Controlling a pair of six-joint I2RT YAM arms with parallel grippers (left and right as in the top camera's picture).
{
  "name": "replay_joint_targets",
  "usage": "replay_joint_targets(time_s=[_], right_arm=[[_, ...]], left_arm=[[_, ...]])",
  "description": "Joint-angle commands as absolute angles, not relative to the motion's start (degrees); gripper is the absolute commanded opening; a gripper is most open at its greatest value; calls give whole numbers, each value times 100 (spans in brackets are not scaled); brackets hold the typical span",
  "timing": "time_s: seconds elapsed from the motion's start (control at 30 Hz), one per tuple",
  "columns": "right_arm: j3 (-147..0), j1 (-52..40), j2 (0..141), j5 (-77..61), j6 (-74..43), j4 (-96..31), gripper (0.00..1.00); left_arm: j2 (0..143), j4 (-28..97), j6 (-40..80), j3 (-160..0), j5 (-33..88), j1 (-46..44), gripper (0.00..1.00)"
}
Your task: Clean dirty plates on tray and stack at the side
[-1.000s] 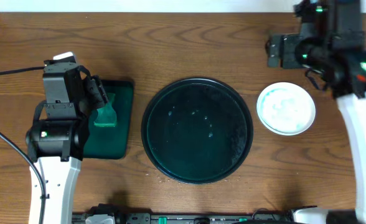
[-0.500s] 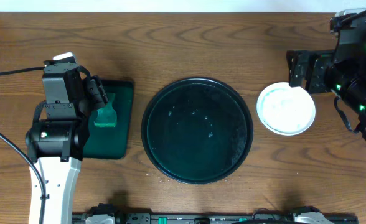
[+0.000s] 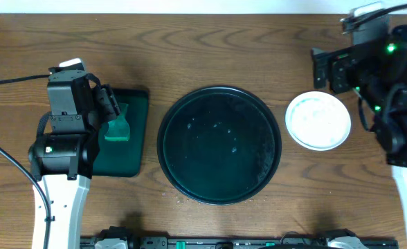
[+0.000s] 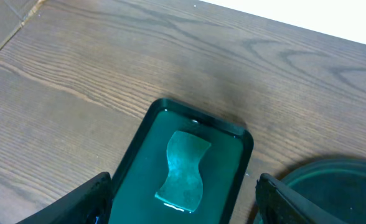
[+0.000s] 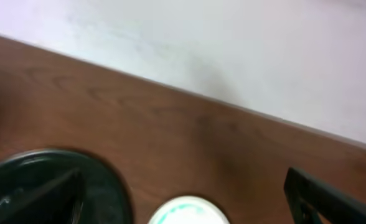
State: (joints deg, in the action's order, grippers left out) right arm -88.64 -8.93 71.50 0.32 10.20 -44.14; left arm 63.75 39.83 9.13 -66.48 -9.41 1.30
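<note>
The large round black tray (image 3: 219, 97) lies at the table's middle with only a few droplets on it; it also shows in the right wrist view (image 5: 40, 186). White plates (image 3: 318, 121) sit stacked right of the tray; the top one bears faint mint streaks, and I cannot tell how many lie beneath. The top plate shows blurred in the right wrist view (image 5: 189, 213). My right gripper (image 3: 322, 70) hangs open and empty just behind the plates. My left gripper (image 3: 109, 109) is open and empty above a green sponge (image 4: 184, 167).
The sponge (image 3: 118, 128) lies in a small rectangular dark green tray (image 3: 136, 149) left of the black tray, also in the left wrist view (image 4: 233, 180). The black tray's rim shows at the left wrist view's lower right (image 4: 332, 171). A pale wall runs behind the table (image 5: 233, 43).
My right arm has swung out to the right and back a little, ending behind the plates. The left arm, the tray and the plates have not moved.
</note>
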Motion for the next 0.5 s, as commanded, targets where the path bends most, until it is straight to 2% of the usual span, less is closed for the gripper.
replay_joint_targets(time_s=[0.0,0.2,0.47], right_arm=[[-7730,-836,6477,71,1653,-3505,99],[-4912,-478,4919,-624,2108,-1105,99],[-2250,-261,2770,-803,2108,292,99]], left_arm=[[6366,3988,880,-6672,-1013,126,74],[6366,3988,880,-6672,-1013,126,74],[6366,3988,880,-6672,-1013,126,74]])
